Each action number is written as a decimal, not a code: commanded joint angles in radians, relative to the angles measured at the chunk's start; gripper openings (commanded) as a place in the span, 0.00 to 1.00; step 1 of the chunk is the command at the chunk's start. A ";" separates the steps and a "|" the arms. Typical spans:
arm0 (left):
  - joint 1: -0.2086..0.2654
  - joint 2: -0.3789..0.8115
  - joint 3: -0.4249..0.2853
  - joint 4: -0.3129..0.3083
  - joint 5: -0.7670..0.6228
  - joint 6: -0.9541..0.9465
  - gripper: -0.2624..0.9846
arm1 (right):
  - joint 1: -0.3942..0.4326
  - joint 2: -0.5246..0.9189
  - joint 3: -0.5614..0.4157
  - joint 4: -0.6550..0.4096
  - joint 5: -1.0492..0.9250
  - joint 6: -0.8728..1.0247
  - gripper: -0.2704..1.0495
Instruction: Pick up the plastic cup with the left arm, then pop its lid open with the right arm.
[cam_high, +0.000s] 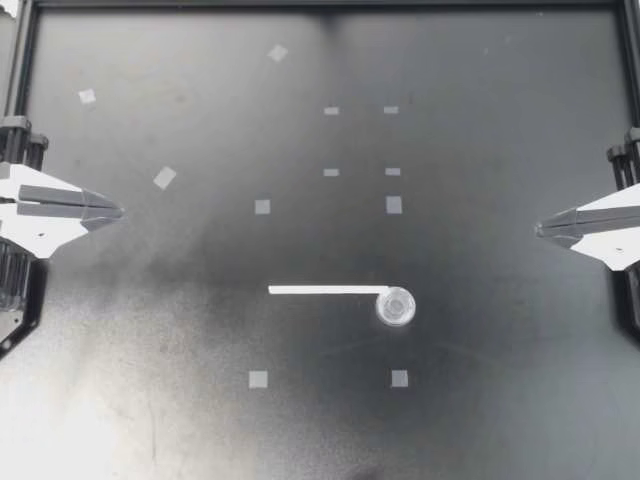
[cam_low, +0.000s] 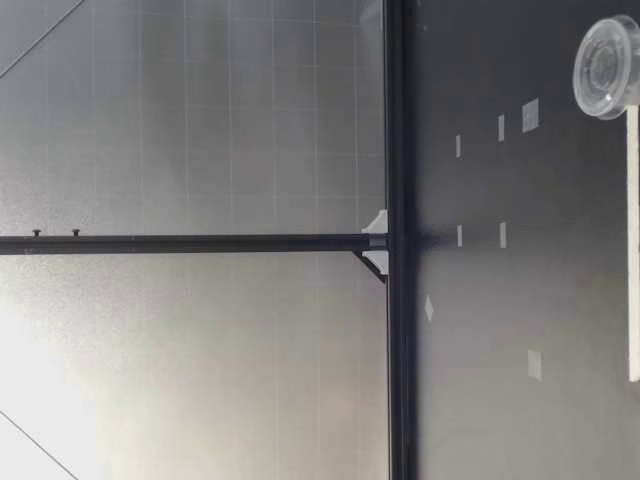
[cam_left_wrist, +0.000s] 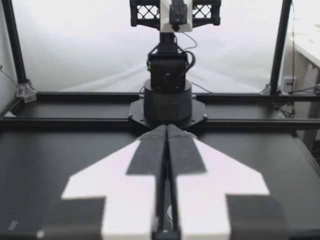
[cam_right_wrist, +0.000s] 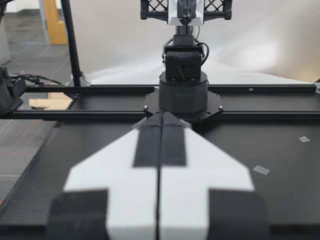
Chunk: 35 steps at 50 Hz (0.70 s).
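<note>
Cup (cam_high: 396, 306), clear round plastic, touches flat white strip (cam_high: 325, 290), matte blk tbl (cam_high: 500, 420).

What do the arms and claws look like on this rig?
My left claw and right claw match: two long tapered fingers, white with black strips along the inner edges and black patches toward the wrist, arrowhead in outline. My right arm and left arm are black, on round bases, with thin black cables and a white block in a black lattice bracket.
</note>
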 joint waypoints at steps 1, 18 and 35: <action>-0.012 -0.021 0.023 0.000 -0.014 0.017 0.30 | -0.002 -0.003 0.000 0.000 -0.009 -0.002 0.28; -0.012 0.020 0.003 -0.015 -0.028 0.009 0.17 | -0.002 -0.006 0.006 0.023 0.000 0.012 0.15; -0.014 0.380 -0.173 -0.031 -0.040 0.026 0.17 | -0.002 0.209 -0.161 0.084 0.383 0.071 0.15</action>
